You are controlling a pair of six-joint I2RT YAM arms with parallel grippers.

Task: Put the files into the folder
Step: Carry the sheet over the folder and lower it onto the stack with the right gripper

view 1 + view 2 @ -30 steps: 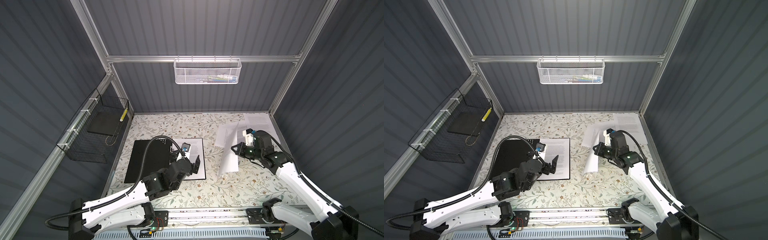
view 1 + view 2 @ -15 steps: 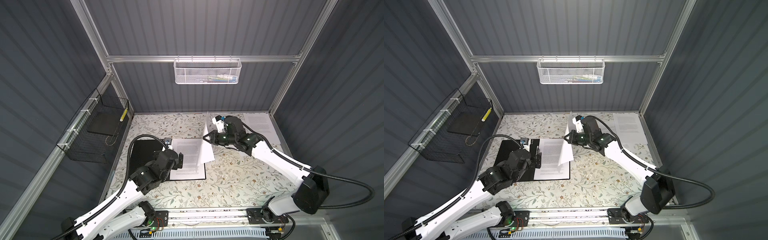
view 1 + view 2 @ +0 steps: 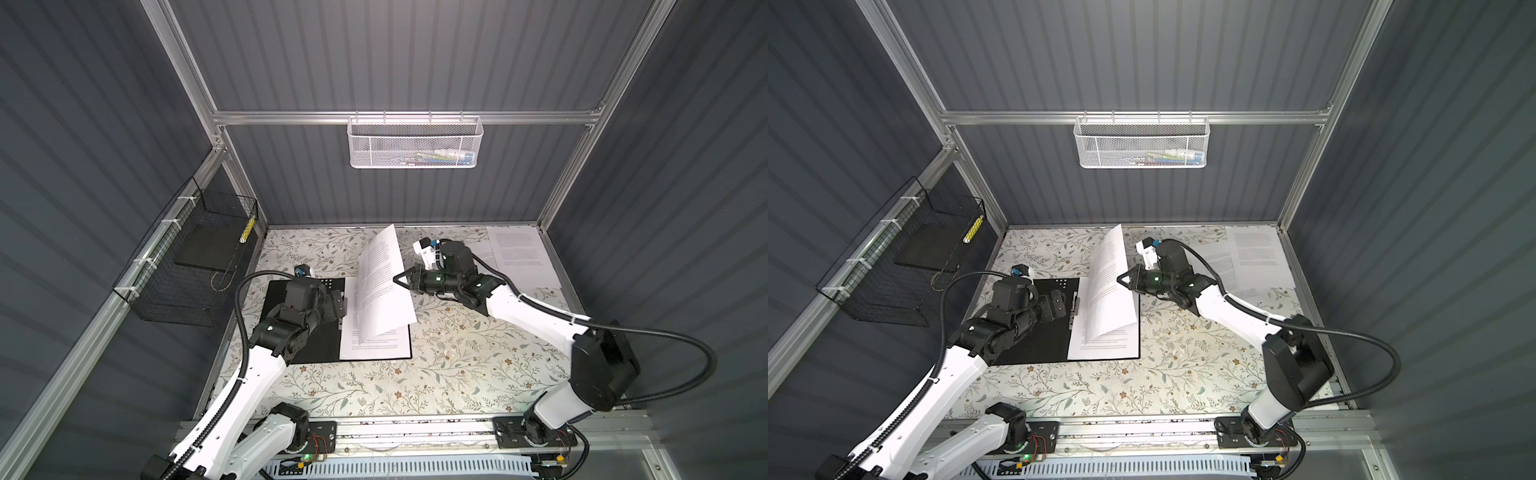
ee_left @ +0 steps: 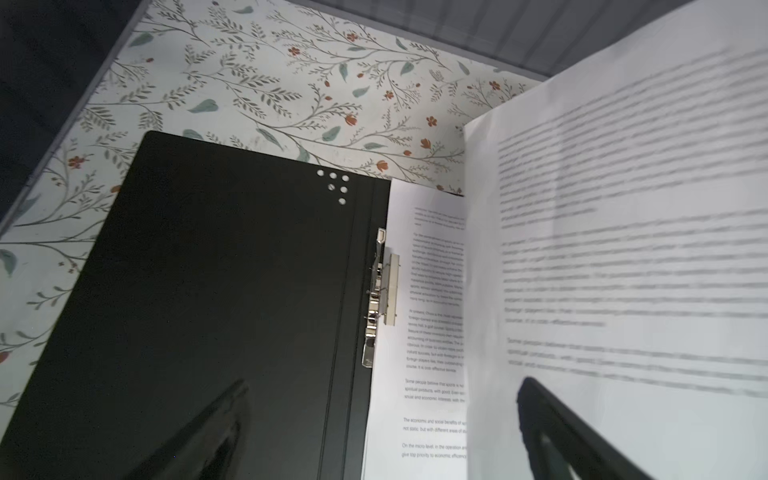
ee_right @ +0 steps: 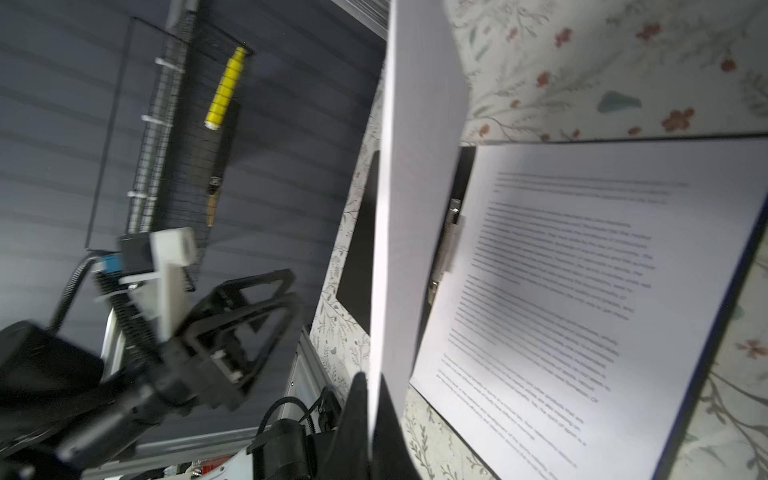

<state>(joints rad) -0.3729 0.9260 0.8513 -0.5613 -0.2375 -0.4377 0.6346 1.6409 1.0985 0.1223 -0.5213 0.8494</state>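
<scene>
Nearest, flat on the floral table cover (image 3: 457,365): folder (image 3: 322,349), laid open, black inside up. Thin, stiff, rectangular, matte; cluster of small white dots in a far corner, shiny metal clip (image 4: 390,291) along the spine. Over its left half, left gripper (image 3: 336,307), jaws spread wide, holding nothing. On the right half, filed sheet (image 3: 374,351) already lying flat, edge at the clip; under it or just beside, hard to say.

Next out, above that page, held sheet (image 3: 384,282) up in the air, standing nearly on edge, slightly bowed, lower corner hanging toward the filed page; touching or not, cannot tell. Pinched at mid side edge by right gripper (image 3: 397,278), jaws closed tight on the paper. Thin, floppy, matte white, blocks of small black print.

Farthest, in the right back corner, loose sheets (image 3: 519,249), at least two, overlapping, flat on the table, well apart from the folder.

Judged roughly a third done: one filed, one in transit, the rest to fetch, then probably clip and cover to close.

Beyond, on the back wall, white mesh basket (image 3: 415,143); on the left wall, black wire basket (image 3: 195,266).
</scene>
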